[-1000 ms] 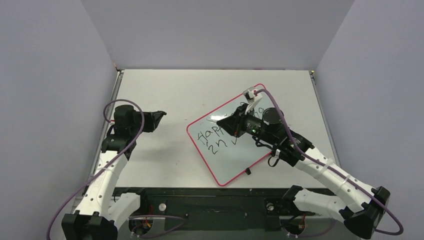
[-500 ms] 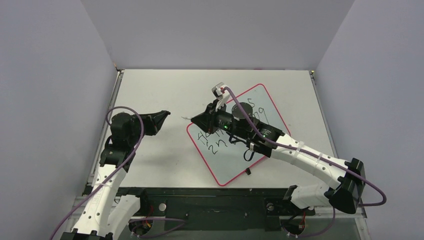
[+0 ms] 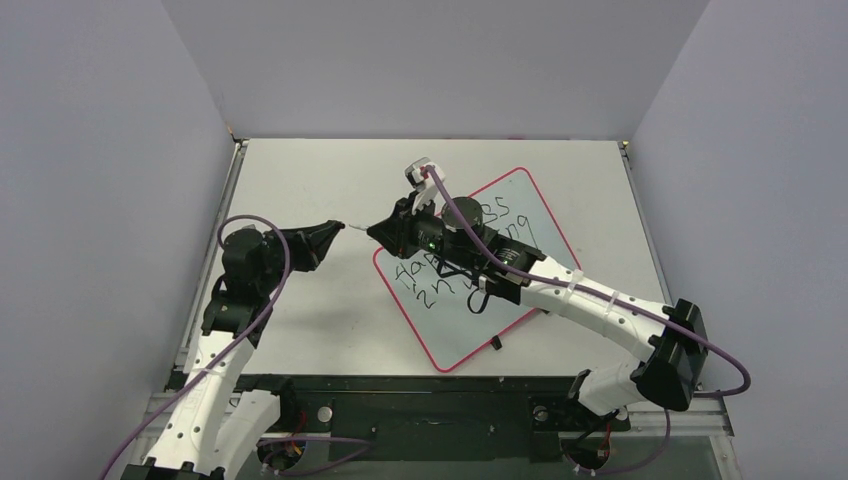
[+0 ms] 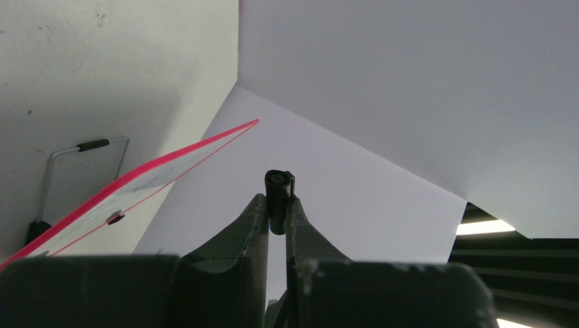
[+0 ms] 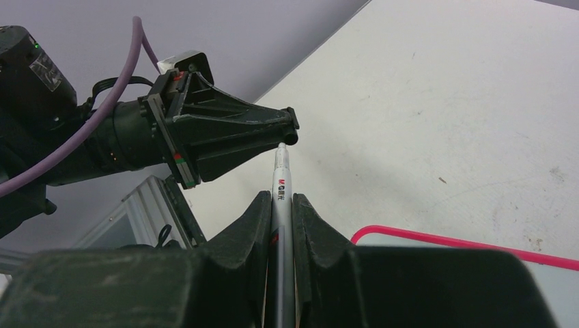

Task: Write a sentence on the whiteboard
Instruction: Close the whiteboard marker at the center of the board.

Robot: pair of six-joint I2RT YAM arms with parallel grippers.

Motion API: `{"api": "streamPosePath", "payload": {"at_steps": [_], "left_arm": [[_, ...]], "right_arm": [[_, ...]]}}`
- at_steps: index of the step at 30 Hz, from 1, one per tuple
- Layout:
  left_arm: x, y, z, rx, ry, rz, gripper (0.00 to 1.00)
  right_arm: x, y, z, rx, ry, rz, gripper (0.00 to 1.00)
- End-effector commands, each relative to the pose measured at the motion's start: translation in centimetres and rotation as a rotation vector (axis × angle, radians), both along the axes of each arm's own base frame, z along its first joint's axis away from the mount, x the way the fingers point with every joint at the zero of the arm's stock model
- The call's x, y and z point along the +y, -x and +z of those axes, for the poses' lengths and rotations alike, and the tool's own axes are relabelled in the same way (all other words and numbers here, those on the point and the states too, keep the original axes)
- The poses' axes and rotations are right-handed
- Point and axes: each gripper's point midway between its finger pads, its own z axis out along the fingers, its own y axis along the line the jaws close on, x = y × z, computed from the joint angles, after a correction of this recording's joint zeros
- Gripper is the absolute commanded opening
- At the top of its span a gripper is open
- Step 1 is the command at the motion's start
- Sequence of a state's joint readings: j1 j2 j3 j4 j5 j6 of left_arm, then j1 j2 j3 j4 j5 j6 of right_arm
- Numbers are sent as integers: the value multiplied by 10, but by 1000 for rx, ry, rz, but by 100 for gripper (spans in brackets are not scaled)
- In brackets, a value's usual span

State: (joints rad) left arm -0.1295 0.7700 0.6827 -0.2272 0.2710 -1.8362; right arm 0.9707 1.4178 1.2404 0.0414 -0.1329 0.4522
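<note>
1. Top external view:
   - One whiteboard stands propped up on the table, right of centre, with the sentence on it in two slanted lines.
   - There are two arms. The left gripper and right gripper meet nose to nose just off the board's left corner.
   - The right arm stretches over the lettering. If it sags, its forearm or cable could smear the ink.

2. Left wrist view:
   - The left gripper is clenched on one black cap, pinched near its base with the mouth pointing away.
   - That hold looks narrow, so an off-centre push could tip the cap or pop it free.
   - The whiteboard shows edge-on at the left.

3. Right wrist view:
   - The right gripper grasps one marker, whose tip sits just below the cap held in the left gripper.
   - If it advances along this line, the tip may slide under the cap and ink the finger instead.
   - One red corner of the whiteboard shows below.
</note>
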Motion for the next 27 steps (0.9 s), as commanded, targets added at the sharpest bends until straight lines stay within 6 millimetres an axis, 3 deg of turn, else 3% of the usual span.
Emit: {"api": "streamPosePath", "payload": {"at_steps": [1, 27], "left_arm": [[-4, 1, 19, -72, 29, -16, 0], [-4, 3, 18, -67, 69, -15, 0]], "right_arm": [[9, -6, 34, -66, -69, -12, 0], [21, -9, 12, -26, -35, -12, 0]]}}
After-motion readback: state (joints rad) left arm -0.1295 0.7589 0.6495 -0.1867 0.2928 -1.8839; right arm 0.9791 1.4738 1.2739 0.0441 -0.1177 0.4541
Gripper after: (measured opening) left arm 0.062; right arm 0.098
